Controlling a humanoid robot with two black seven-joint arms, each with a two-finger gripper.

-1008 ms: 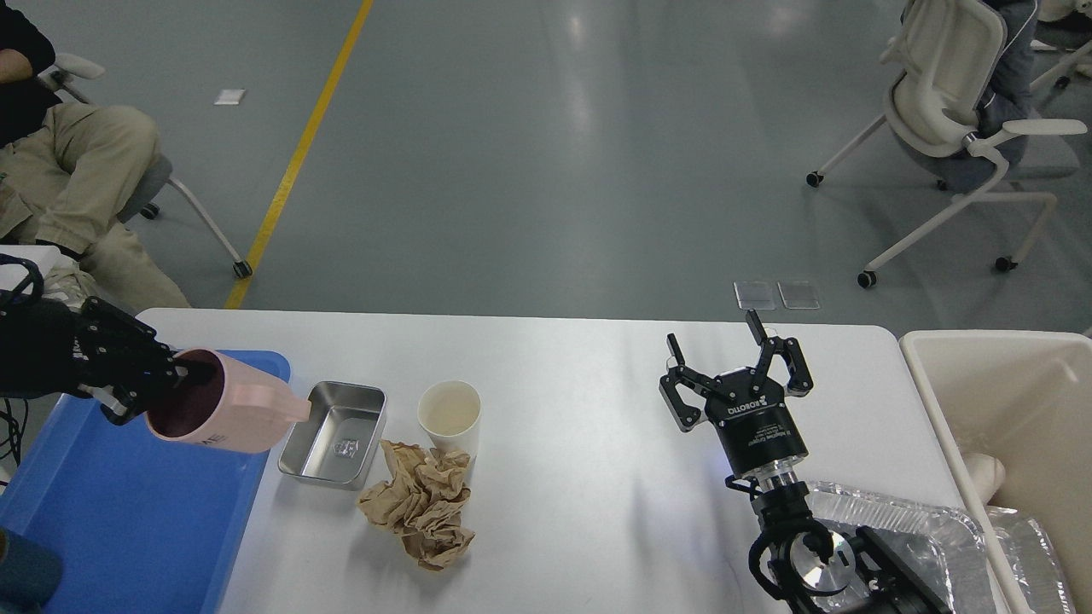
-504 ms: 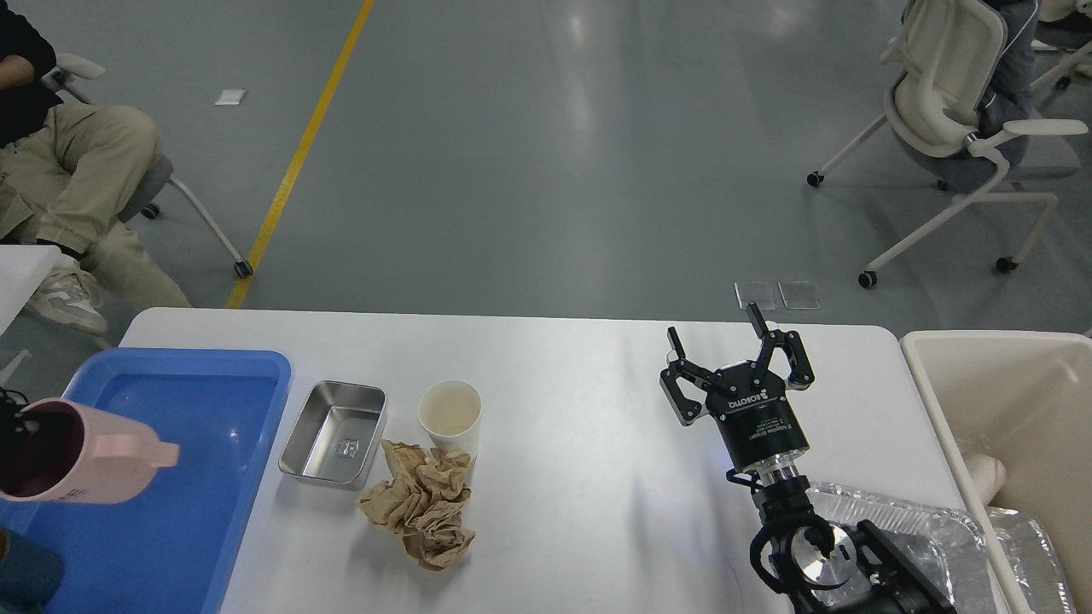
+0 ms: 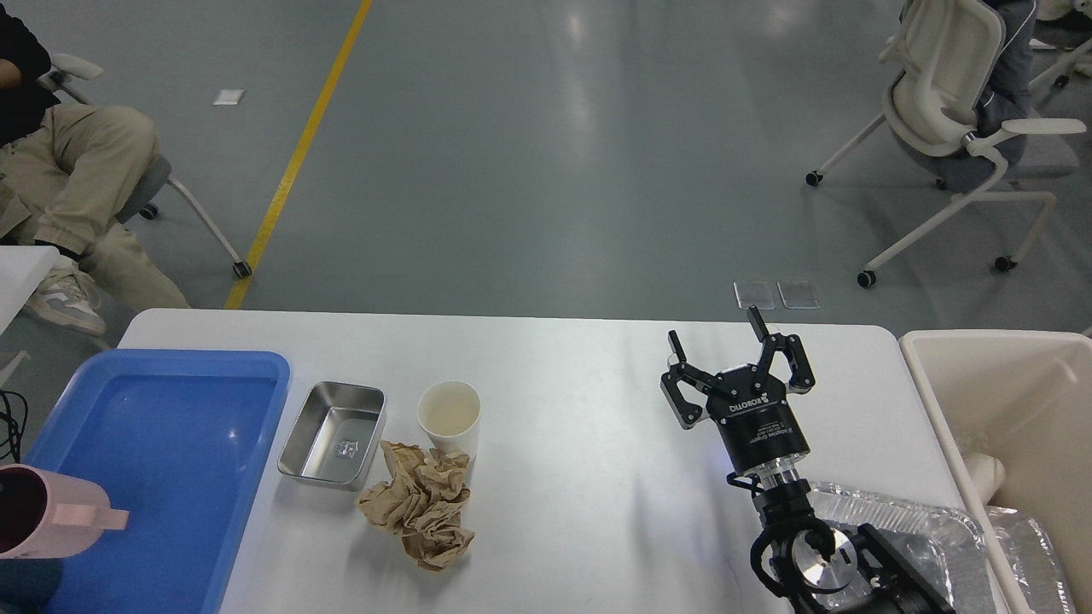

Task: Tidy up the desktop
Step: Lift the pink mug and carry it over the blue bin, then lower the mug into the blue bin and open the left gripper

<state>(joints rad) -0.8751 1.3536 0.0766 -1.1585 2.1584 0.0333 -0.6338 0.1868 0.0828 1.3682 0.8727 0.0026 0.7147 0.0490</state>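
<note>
At the far left edge you see a pink mug lying on its side over the near left corner of the blue tray, its dark mouth cut off by the frame and its handle pointing right. The left pincer is out of view, so you cannot tell what holds the mug.

The tray sits on the left end of the counter, the wide white top that fills the lower half of your view.

Just right of the tray stands an empty steel pan, apart from the tray's rim. Next comes a paper cup, upright and open. A wad of crumpled brown paper lies against the near side of the cup, close to the pan's near right corner.

A bare stretch of counter follows.

Your right pincer hovers above the right part of the counter, fingers pointing away from you and spread wide, with nothing between them.

Below its wrist a crinkled foil tray lies at the near right corner. Past the counter's right edge stands a cream bin.
</note>
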